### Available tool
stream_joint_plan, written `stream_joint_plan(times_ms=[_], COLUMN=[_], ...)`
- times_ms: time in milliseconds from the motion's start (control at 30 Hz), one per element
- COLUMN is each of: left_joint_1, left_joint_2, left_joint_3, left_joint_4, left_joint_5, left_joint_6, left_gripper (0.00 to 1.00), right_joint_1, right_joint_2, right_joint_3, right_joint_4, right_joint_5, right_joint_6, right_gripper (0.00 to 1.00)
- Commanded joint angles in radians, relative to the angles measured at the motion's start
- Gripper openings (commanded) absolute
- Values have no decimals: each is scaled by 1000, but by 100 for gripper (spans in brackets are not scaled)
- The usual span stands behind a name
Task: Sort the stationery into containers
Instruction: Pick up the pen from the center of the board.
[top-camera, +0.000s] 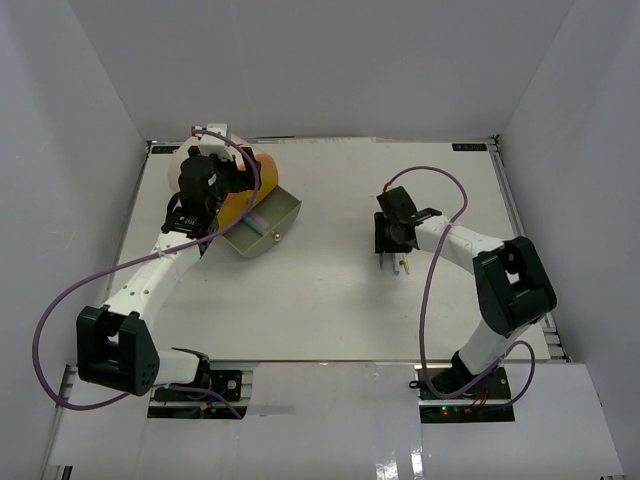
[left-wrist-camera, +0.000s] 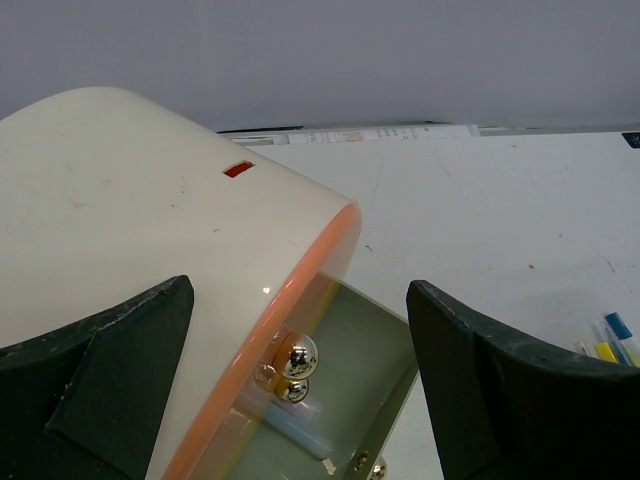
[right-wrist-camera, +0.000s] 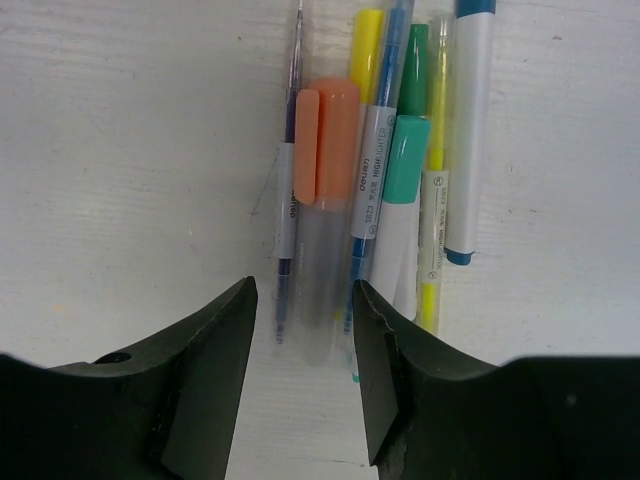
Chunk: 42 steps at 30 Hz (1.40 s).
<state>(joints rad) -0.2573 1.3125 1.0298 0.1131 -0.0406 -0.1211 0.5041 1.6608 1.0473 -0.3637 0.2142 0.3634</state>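
Observation:
The cream cylindrical organizer (top-camera: 240, 180) lies at the back left, its orange-banded face (left-wrist-camera: 300, 290) with a brass knob (left-wrist-camera: 297, 355). One drawer (top-camera: 268, 224) is pulled out, and a pale blue pen (left-wrist-camera: 290, 425) lies inside it. My left gripper (left-wrist-camera: 300, 400) is open and empty, its jaws either side of the organizer's face edge and knob. Several pens (top-camera: 401, 265) lie side by side on the table at the right: purple (right-wrist-camera: 288, 200), orange-capped (right-wrist-camera: 330, 170), blue-and-yellow (right-wrist-camera: 375, 150), green (right-wrist-camera: 405, 170), yellow (right-wrist-camera: 435, 200) and blue-white (right-wrist-camera: 468, 130). My right gripper (right-wrist-camera: 303, 330) is open just above them, straddling the orange-capped marker's near end.
White walls enclose the table (top-camera: 330, 300) on three sides. The pile of pens also shows at the far right of the left wrist view (left-wrist-camera: 610, 340). Purple cables loop off both arms.

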Motion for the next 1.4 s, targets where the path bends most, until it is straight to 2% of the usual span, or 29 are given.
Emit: stream_joint_plan(times_ms=[0,267,500,1367], left_joint_1=[-2,-2,0,-2], left_joint_2=[-15,-13,-13,-15], left_joint_3=[16,18,16,18], left_joint_4=[-53,-53,-55,-55], left_joint_5=[34,38,39,39], left_joint_6=[-23,-23,-23,-25], left_gripper=[98,98,98,98], right_joint_1=[-9,-13,-13,33], right_joint_2=[22,51,63,88], right_joint_3=[-4,0,-1,74], right_joint_4=[31,37,42,-6], right_joint_5=[10,5,1,42], right_joint_6=[9,9,5,-14], right_gripper=[49,40,36,36])
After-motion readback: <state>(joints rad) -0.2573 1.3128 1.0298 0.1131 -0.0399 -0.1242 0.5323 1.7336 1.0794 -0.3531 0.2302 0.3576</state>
